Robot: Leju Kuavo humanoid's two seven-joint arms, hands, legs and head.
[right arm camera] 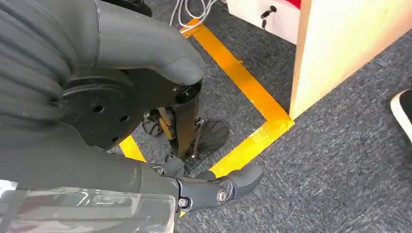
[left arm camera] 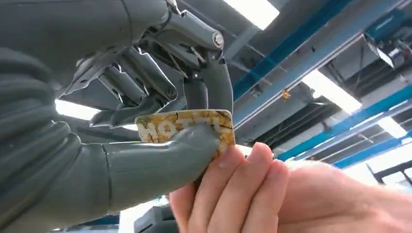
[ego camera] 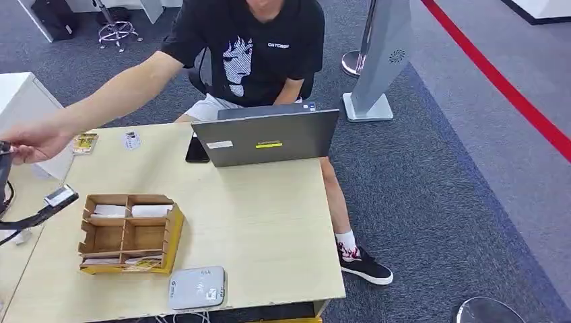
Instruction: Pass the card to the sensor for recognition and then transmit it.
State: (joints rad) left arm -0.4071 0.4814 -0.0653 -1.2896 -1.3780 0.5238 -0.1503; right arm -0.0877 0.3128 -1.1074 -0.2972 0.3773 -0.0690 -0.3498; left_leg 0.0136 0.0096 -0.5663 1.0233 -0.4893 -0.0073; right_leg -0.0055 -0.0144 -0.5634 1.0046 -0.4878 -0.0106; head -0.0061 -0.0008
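A yellow patterned card (left arm camera: pixel 163 127) is pinched between the thumb and the dark fingers of my left hand (left arm camera: pixel 145 97), raised toward the ceiling. A person's hand (left arm camera: pixel 243 189) also grips the card's lower edge with its fingertips. In the head view that person's hand (ego camera: pixel 30 142) reaches across to the table's far left edge. The grey sensor pad (ego camera: pixel 196 287) lies flat at the table's near edge. My right hand (right arm camera: pixel 160 121) hangs beside the table above the carpet, its fingers apart and holding nothing.
A wooden card organizer (ego camera: pixel 128 232) with white cards sits left of centre on the table (ego camera: pixel 269 222). A laptop (ego camera: pixel 269 138) stands at the far edge before the seated person (ego camera: pixel 249 47). Another card (ego camera: pixel 85 142) and a black phone (ego camera: pixel 196 151) lie near it.
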